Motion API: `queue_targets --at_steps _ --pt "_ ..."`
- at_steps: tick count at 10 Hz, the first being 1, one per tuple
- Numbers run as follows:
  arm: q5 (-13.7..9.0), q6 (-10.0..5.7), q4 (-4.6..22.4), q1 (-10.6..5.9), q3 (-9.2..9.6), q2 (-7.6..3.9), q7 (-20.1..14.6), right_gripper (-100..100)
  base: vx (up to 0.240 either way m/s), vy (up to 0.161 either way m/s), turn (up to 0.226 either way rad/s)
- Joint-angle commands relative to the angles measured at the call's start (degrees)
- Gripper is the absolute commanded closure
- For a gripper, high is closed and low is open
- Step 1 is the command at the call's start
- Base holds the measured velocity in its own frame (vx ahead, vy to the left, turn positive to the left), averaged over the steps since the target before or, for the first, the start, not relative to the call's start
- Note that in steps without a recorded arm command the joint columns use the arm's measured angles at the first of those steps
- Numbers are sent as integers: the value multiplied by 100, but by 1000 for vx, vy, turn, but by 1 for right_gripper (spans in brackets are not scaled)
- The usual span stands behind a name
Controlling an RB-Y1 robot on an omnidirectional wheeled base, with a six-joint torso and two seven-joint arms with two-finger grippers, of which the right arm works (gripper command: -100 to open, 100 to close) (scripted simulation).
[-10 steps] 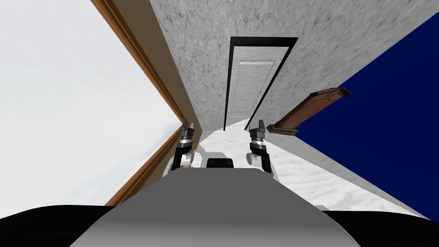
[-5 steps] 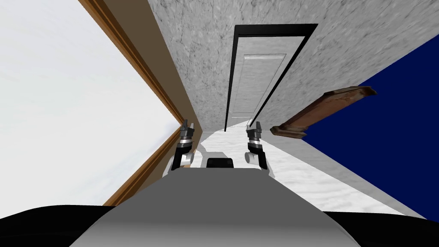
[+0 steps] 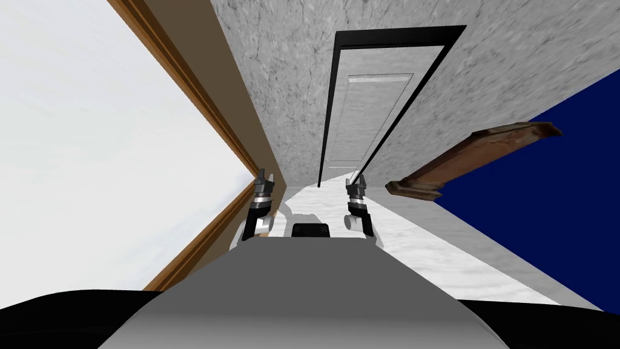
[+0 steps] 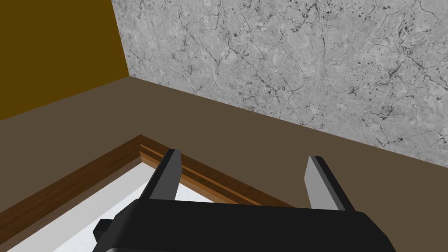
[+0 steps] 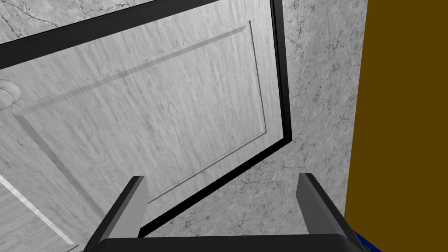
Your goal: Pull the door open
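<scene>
The door [image 3: 369,115] is at the far end of this narrow passage, pale grey and panelled, set in a black frame [image 3: 393,36] in the grey marbled wall [image 3: 278,73]. From here it looks shut, and it is well apart from both hands. The right hand [image 3: 356,180] points toward it with its fingers spread wide and nothing between them. The left hand [image 3: 264,177] is likewise wide and empty, close by the wood-framed white panel [image 3: 91,151] on that side.

What worries me is the aim. Along the right hand's line I see flat door panel and a corner of the frame. The knob [image 5: 8,94] (a small, round, pale thing) sits far off to one side, nowhere near the gap between the fingers. If the arm goes straight in on this heading, I'd expect the thin fingers to jab the panel or catch the black frame rather than close on anything.

Even once lined up, a smooth round knob gives two blades little to bite on, so a slip under the pull seems likely. The door must also swing back into the passage where the robot stands, and a brown wooden piece [image 3: 472,154] juts from the blue wall [image 3: 557,182] on the right. With too little room to back away, the door could jam against the body or the arm could knock that piece.
</scene>
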Motion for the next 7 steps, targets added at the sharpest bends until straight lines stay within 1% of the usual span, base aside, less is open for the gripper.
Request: queue_targets --at_steps 1,7 --pt "-77 -34 190 -79 24 -20 -195 -100 90 -25 61" --pt "-400 -260 1012 -369 99 -137 -965 -100 94 -25 69"
